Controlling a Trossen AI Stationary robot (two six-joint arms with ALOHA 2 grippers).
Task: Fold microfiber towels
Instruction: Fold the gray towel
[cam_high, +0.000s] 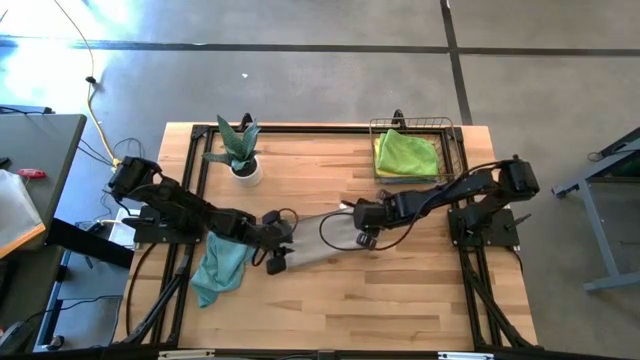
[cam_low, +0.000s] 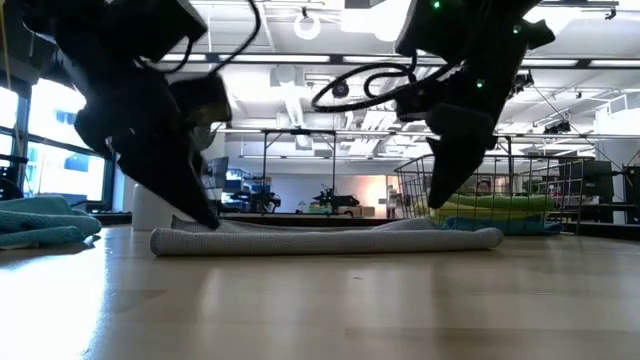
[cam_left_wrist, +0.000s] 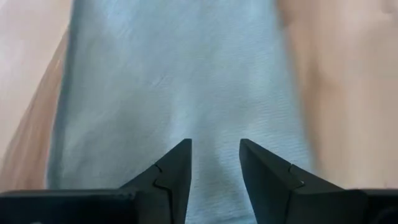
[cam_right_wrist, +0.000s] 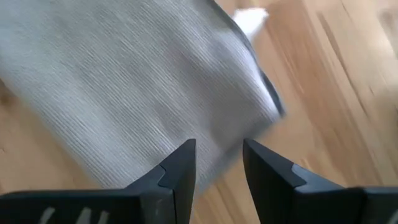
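The table (cam_high: 400, 300) was pale butcher-block wood in a dark frame, standing on a grey concrete floor, and I take the grey towel (cam_high: 322, 238) near its middle as my landmark. It lay flat, already doubled into a long strip whose rolled edges showed in the low view as a thick, soft bead. My left gripper (cam_left_wrist: 214, 163) stood over its left end with the fingers parted by a narrow gap and nothing between them; the ribbed microfiber filled the wrist view under the tips. My right gripper (cam_right_wrist: 219, 163) stood the same way over the strip's right end, narrowly parted and empty, near a loose corner where a white label poked out. To do this step well, I judged I should pinch both end corners together, catching every layer, lift only a little, and carry one end over the other so the edges met squarely; the cloth looked limp and grippy, likely to drag on the wood and skew. Just left of the grey towel, a teal towel (cam_high: 222, 268) lay crumpled, wholly on the tabletop. Beyond the grey towel to the right, a copper wire basket (cam_high: 454, 132) held a lime green towel (cam_high: 406, 154), loosely folded. Beyond it to the left stood a spiky potted plant (cam_high: 240, 150) in a white pot.
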